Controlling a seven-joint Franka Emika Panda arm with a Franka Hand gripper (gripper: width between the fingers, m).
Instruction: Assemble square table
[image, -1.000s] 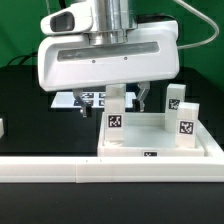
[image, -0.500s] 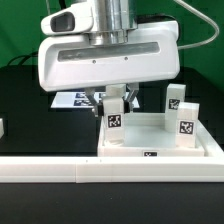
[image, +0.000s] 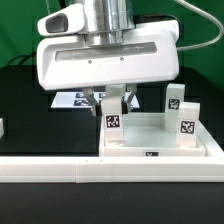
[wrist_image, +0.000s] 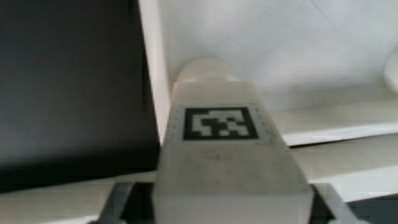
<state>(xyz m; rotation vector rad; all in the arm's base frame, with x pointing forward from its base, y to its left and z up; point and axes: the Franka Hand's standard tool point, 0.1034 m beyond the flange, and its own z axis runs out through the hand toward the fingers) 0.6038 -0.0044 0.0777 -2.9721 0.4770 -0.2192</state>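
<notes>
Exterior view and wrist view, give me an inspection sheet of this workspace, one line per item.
Surface: black table; white border rail along the front.
Job's things: square table slab lying flat; four tagged legs upright, one leg between the fingers, one behind it, two legs at the exterior view's right.
Clutter: marker board behind the arm.
Grippers: gripper shut on the leg, wrist view confirms.
Cables: a grey one curving off at the arm's upper right, dark ones at the left.
Surroundings: green backdrop.
</notes>
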